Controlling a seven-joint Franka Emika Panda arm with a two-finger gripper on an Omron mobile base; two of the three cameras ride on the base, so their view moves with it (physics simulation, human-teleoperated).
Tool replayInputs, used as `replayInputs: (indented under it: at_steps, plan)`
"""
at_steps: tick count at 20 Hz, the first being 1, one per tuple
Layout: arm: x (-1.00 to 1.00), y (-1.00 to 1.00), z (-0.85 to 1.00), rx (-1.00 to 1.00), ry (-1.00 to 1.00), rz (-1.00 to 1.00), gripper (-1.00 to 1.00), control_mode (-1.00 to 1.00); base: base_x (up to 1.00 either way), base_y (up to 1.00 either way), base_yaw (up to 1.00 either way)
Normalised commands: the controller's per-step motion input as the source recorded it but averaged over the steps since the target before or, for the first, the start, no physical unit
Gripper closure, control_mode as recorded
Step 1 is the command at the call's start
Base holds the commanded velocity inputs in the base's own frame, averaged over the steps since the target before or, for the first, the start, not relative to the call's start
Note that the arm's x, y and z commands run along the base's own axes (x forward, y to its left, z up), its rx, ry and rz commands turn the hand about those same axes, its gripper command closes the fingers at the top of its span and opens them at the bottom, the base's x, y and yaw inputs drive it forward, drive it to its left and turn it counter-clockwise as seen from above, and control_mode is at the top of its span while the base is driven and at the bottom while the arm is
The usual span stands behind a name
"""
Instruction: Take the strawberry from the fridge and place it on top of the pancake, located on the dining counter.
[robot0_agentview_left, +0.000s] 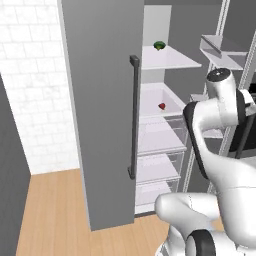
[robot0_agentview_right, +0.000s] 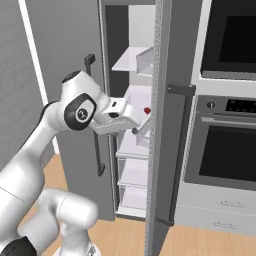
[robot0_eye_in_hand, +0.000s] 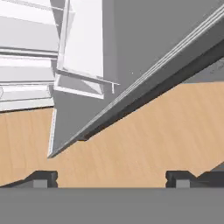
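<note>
My base stands before the open fridge (robot0_agentview_left: 105, 125). Strawberry (robot0_agentview_left: 162, 106) lies directly on the middle white shelf (robot0_agentview_left: 155, 107), toward its right side (seen in the right base view as a red speck (robot0_agentview_right: 147, 110) by the door edge). Upper shelf (robot0_agentview_left: 172, 59) carries a small green item (robot0_agentview_left: 159, 45). Clear drawers (robot0_agentview_left: 160, 135) sit below.

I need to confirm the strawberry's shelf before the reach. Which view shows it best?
The left base view: the strawberry sits unobstructed on a white fridge shelf, below the green item. The right base view shows only a red speck by the door edge. The hand view looks at door and floor.
</note>
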Motion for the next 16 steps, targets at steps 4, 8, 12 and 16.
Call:
replayInputs:
  at_steps: [4,8,12,16]
  plan:
    - [0.47,0.86,0.00,-0.23,0.43,0.27,-1.00,-1.00,0.00,0.00,0.00]
    - [0.96,0.16,-0.23,-0.04,0.45,0.27,-1.00,-1.00,0.00,0.00,0.00]
    - [1.00,-0.16,-0.50,0.02,0.26,0.19,-1.00,-1.00,0.00,0.00,0.00]
    - [0.98,-0.14,-0.45,0.03,0.11,0.09,-1.00,-1.00,0.00,0.00,0.00]
